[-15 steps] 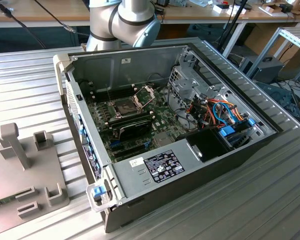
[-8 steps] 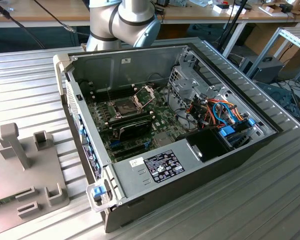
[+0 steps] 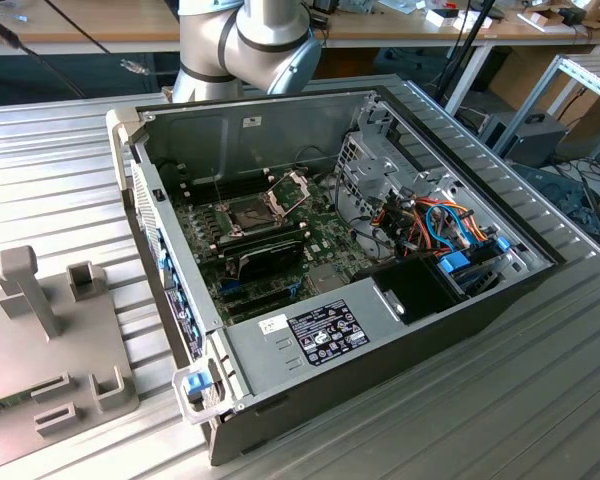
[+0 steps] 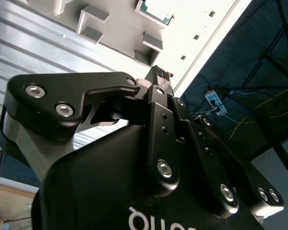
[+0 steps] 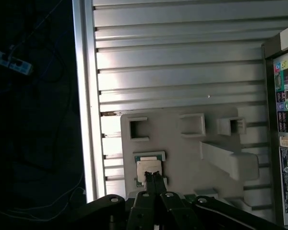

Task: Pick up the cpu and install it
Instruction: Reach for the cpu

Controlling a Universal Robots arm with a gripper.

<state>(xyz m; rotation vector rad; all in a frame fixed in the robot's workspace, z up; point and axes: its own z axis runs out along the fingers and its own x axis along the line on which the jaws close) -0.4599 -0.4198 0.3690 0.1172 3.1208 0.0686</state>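
The cpu (image 5: 150, 167) is a small square chip with a dull silvery top, lying flat in a recess of the grey holder block (image 5: 182, 148). In the first wrist view my gripper (image 5: 153, 176) hovers high above the block, fingers pressed together and holding nothing. In the second wrist view the black gripper (image 4: 161, 76) points toward the cpu (image 4: 156, 12) on the same block (image 4: 115, 24). The open computer case (image 3: 330, 250) holds the dark socket (image 3: 252, 212), whose hinged metal frame (image 3: 290, 185) is lifted.
The grey holder block (image 3: 40, 400) lies on the ribbed metal table (image 3: 520, 400), at the exterior view's left of the case. The table's edge (image 5: 89, 96) runs close beside the block. The arm (image 3: 245, 40) rises behind the case. Cables and drive bays (image 3: 430, 220) fill the case's right side.
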